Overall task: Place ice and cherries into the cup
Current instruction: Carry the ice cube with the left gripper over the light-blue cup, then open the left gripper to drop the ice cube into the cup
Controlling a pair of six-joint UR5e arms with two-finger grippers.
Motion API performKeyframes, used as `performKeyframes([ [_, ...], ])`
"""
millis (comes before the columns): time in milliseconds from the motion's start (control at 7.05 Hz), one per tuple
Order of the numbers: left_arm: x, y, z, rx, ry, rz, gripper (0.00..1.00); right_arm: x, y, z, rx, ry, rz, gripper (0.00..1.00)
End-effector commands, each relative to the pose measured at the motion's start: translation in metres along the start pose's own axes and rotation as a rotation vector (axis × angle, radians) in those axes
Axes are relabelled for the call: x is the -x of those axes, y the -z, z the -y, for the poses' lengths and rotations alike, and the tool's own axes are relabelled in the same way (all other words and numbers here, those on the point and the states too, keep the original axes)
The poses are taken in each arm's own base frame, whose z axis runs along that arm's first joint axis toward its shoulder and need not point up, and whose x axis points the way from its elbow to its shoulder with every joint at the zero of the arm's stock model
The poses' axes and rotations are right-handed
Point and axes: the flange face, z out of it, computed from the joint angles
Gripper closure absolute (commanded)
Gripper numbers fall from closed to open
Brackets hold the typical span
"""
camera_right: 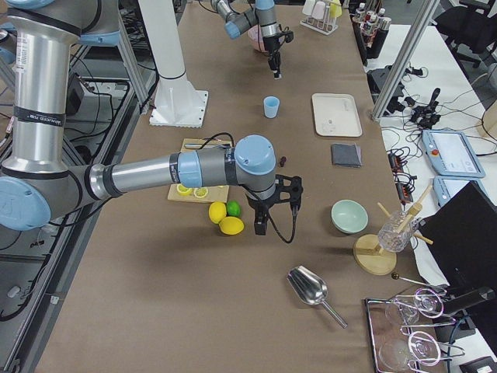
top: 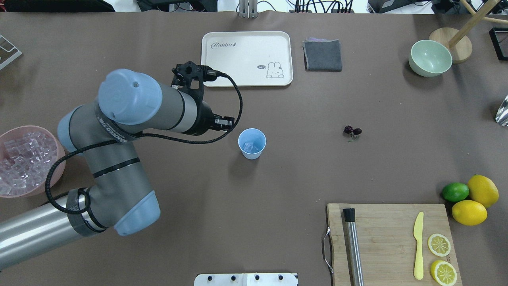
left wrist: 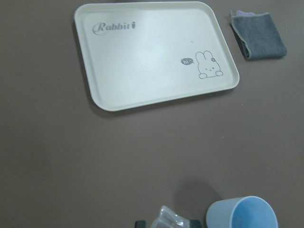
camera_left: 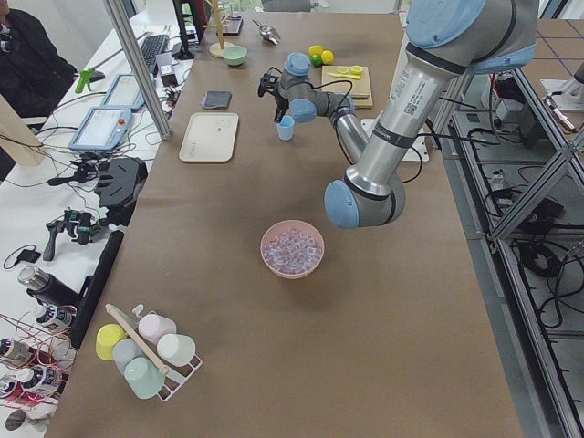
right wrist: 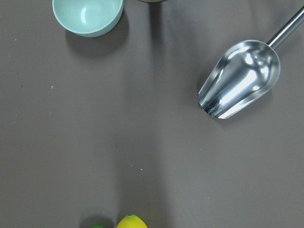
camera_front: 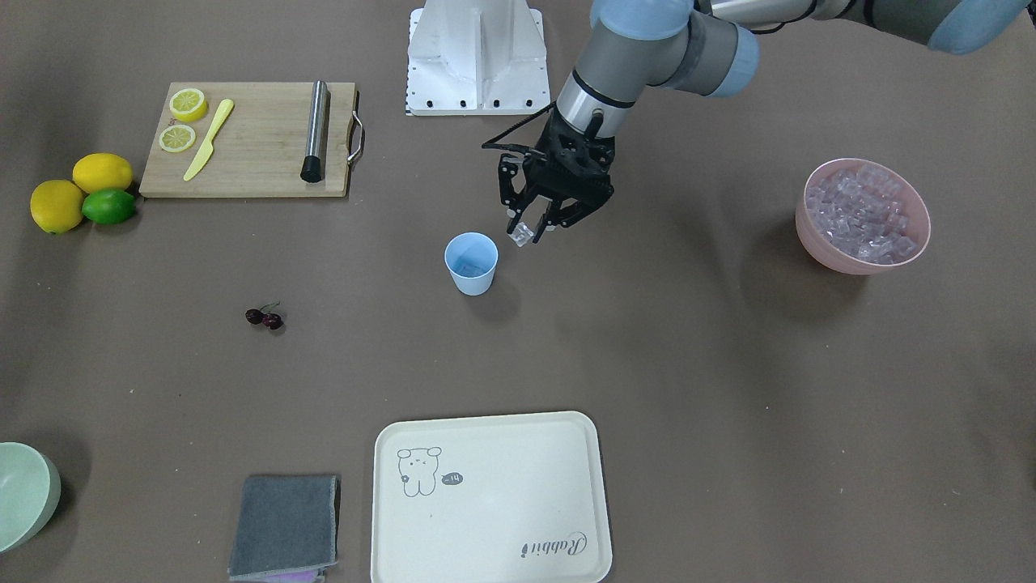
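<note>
The light blue cup [camera_front: 471, 263] [top: 252, 143] stands upright mid-table with one ice cube [top: 249, 147] inside. My left gripper [camera_front: 530, 231] hangs just beside the cup's rim, shut on a clear ice cube [camera_front: 522, 235]; the left wrist view shows that cube [left wrist: 170, 217] at its bottom edge, next to the cup [left wrist: 242, 214]. More ice fills the pink bowl [camera_front: 817, 239] [top: 59, 167]. The cherries [camera_front: 265, 317] [top: 352, 130] lie on the table, away from the cup. My right gripper [camera_right: 260, 225] hovers near the lemons; it is open.
A cream tray [camera_front: 486, 518] and a grey cloth [camera_front: 285, 525] lie past the cup. A cutting board [camera_front: 259, 162] carries lemon slices, a knife and a metal rod. Lemons and a lime [camera_front: 81, 194], a green bowl [right wrist: 88, 14] and a metal scoop [right wrist: 240, 85] are near the right arm.
</note>
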Motion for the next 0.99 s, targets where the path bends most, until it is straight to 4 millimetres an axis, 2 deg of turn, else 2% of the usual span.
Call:
performKeyframes([
  [0, -0.036, -0.033, -0.004, -0.019, 0.011, 0.023, 1.0, 0.0, 0.0, -0.001, 0.001, -0.001, 0.0, 0.0],
  [142, -0.042, -0.041, -0.002, -0.026, 0.012, 0.032, 1.0, 0.0, 0.0, 0.0, 0.0, 0.0, -0.001, 0.0],
  [426, -0.045, -0.055, -0.011, -0.007, 0.028, 0.044, 1.0, 0.001, 0.001, 0.0, -0.002, 0.004, -0.001, 0.0],
  [568, -0.045, -0.052, -0.011, -0.013, 0.032, 0.044, 0.65, 0.001, 0.001, 0.001, -0.003, 0.005, 0.001, 0.0],
  [710, -0.047, -0.049, -0.01, -0.017, 0.029, 0.037, 0.03, 0.002, 0.001, 0.001, -0.004, 0.007, 0.001, 0.0],
  [851, -0.045, -0.032, -0.002, -0.038, 0.03, 0.024, 0.02, 0.008, 0.005, 0.003, -0.009, 0.011, 0.019, 0.0],
])
